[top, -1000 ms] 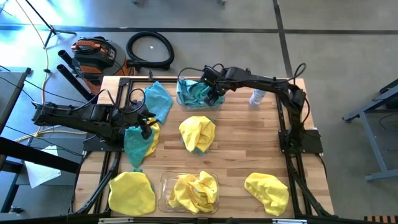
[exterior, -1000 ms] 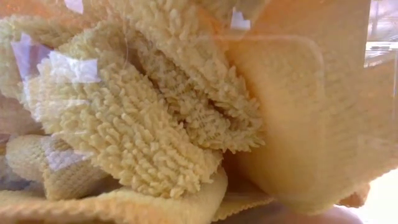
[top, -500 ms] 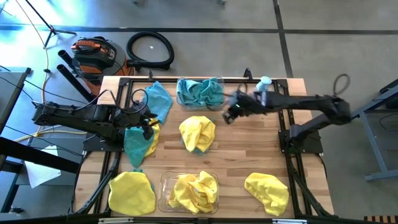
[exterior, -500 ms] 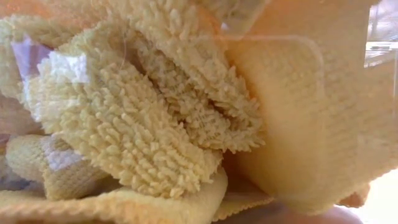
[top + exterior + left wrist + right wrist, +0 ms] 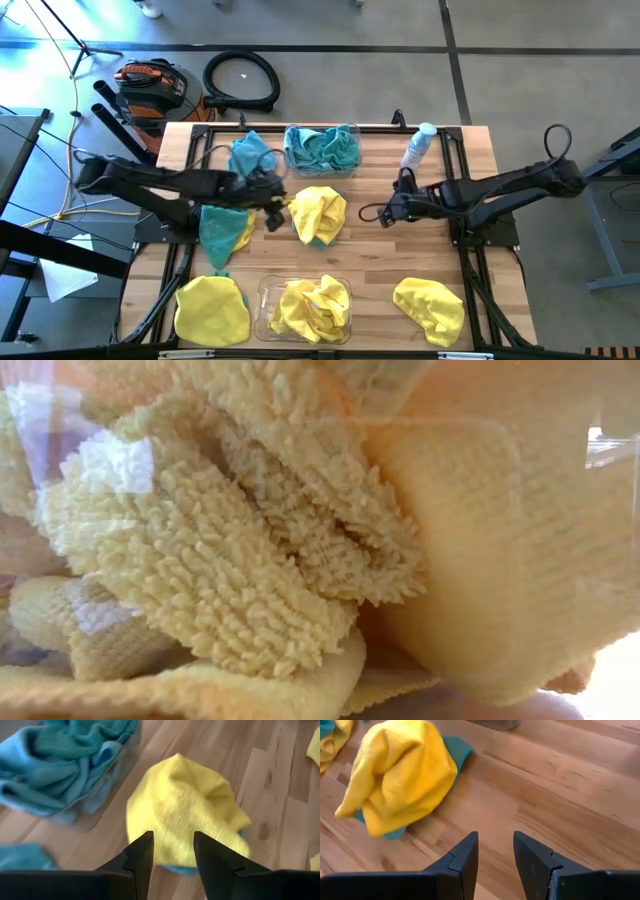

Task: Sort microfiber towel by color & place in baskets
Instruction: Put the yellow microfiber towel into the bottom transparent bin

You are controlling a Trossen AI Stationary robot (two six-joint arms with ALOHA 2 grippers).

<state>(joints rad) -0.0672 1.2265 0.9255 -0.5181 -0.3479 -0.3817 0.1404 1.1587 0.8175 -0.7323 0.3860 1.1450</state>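
crumpled yellow towel over teal cloth, mid-table

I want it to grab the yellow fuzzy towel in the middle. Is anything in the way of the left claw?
No, nothing visible. The left gripper is open and points at the crumpled yellow microfiber towel, with only bare wooden table between them.

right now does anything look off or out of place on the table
The centre yellow towel lies on a teal towel whose edge peeks out beneath, so two colours are stacked. Another teal towel sits beside the teal basket, not inside.
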